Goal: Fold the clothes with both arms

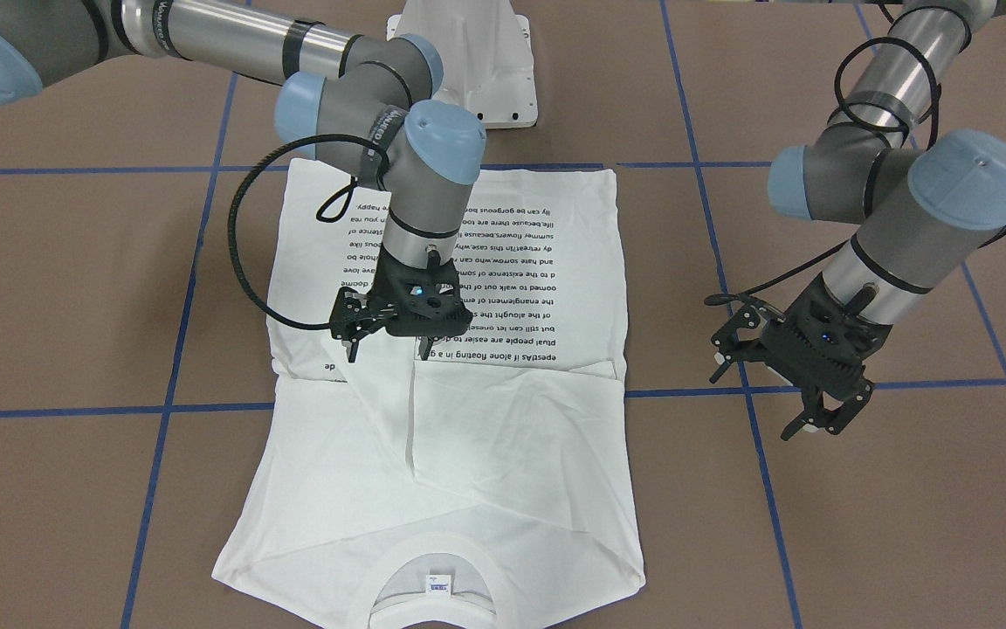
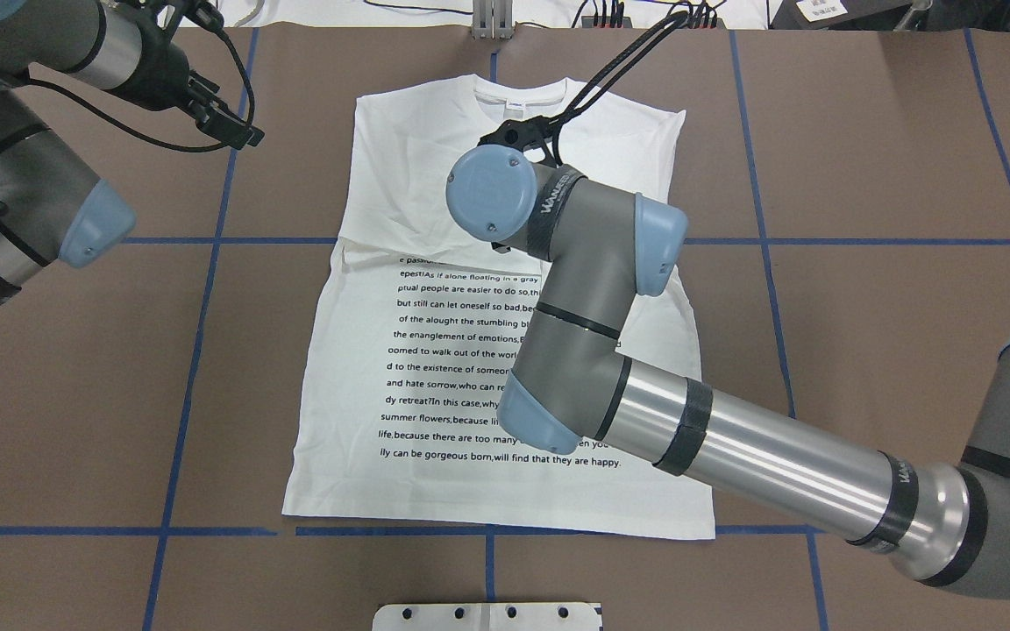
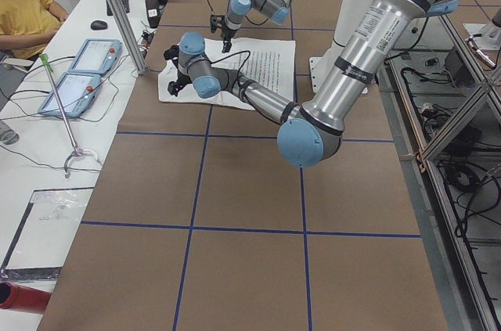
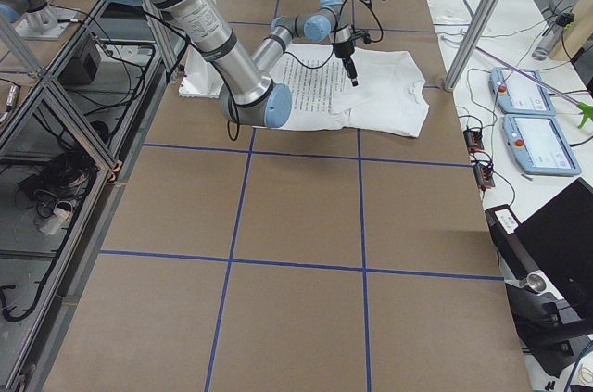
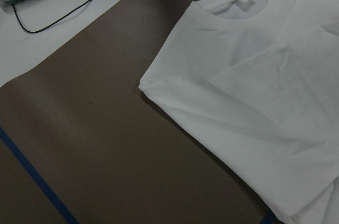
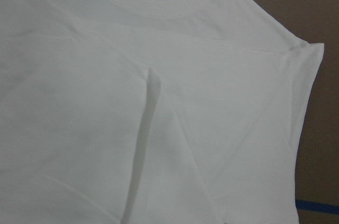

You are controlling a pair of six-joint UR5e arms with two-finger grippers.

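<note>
The white T-shirt is lying flat on the brown table, printed text facing up, both sleeves folded in over its chest. The right gripper is pointing down at the shirt's middle, by the text line nearest the collar, its fingers spread apart and gripping nothing (whether the tips are touching the cloth is not clear). The left gripper is hanging off the shirt, well apart from its left edge, jaws also parted and empty.
</note>
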